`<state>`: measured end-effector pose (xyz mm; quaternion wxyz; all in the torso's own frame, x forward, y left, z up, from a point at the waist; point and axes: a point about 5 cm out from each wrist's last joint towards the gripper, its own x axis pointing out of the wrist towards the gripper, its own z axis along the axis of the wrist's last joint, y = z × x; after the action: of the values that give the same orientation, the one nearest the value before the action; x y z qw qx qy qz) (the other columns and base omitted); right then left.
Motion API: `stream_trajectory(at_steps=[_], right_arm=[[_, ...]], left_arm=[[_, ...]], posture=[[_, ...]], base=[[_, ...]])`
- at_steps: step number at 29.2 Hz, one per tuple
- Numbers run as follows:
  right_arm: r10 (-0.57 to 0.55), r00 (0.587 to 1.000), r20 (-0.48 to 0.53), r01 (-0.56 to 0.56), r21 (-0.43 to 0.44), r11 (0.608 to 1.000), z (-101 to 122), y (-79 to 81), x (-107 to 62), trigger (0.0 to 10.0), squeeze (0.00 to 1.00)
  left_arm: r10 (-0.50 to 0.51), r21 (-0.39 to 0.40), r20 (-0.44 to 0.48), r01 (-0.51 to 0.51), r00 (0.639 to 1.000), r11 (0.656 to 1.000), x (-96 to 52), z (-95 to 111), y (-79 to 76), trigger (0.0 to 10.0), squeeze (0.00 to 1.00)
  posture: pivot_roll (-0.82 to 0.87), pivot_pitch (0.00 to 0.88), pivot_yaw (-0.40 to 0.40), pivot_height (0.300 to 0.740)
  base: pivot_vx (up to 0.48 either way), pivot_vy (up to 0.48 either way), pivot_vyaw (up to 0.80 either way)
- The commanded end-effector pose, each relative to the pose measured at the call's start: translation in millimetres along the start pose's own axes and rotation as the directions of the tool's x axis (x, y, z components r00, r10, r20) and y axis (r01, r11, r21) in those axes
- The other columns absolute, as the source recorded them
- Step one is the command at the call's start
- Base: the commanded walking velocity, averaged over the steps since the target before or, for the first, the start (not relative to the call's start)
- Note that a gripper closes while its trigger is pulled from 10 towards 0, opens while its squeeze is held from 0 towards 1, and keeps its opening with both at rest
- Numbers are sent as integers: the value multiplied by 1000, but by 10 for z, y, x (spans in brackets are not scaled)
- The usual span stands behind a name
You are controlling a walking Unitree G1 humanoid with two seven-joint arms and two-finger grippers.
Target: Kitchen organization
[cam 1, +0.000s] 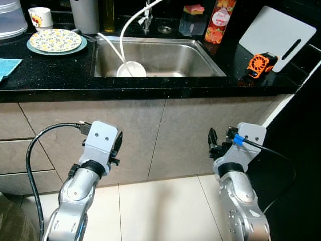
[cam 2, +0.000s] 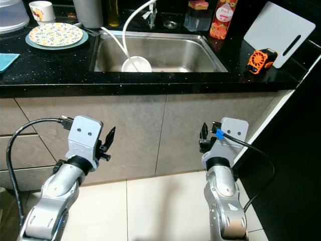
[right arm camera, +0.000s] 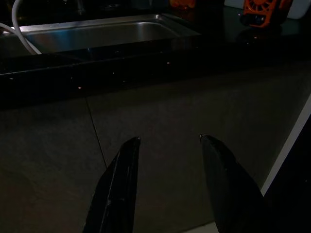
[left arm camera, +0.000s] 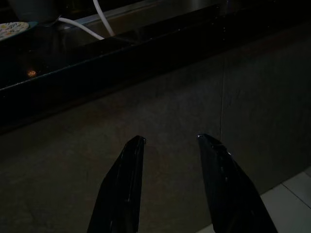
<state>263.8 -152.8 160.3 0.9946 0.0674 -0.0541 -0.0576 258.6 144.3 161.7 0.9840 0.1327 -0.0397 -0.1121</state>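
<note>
A white bowl (cam 1: 132, 69) lies in the steel sink (cam 1: 200, 57) set into the black counter (cam 1: 50, 70). A flower-patterned plate (cam 1: 55, 40) sits at the counter's left, with a small mug (cam 1: 40, 17) behind it. Both arms are held low in front of the cabinet doors, below the counter edge. My left gripper (left arm camera: 167, 141) is open with nothing between its fingers and faces the cabinet front under the sink's left part. My right gripper (right arm camera: 170, 141) is also open and empty, facing the cabinet under the sink's right end.
A white cutting board (cam 1: 276, 32) leans at the back right, with an orange gadget (cam 1: 260, 65) before it. A red juice bottle (cam 1: 218, 21) and a sponge tub (cam 1: 192, 20) stand behind the sink. A blue cloth (cam 1: 7, 66) lies far left. Tiled floor (cam 1: 160, 206) lies below.
</note>
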Motion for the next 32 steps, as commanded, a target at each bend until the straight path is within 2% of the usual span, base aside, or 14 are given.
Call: stream_trajectory(at_steps=[1, 32], right_arm=[[-1, 1000, -8, 1, -8, 1000, -34, -20, 2, 10000, 0], [10, 1000, -5, -10, -1, 1000, -29, -1, 16, 10000, 0]], left_arm=[[-24, 0, -11, 24, 1000, 1000, 1, -11, -34, 10000, 0], [-34, -2, -8, 34, 999, 999, 6, -3, -47, 10000, 0]], posture=[[150, 48, -81, 740], [157, 51, -80, 740]], base=[[0, 0, 0], [0, 0, 0]])
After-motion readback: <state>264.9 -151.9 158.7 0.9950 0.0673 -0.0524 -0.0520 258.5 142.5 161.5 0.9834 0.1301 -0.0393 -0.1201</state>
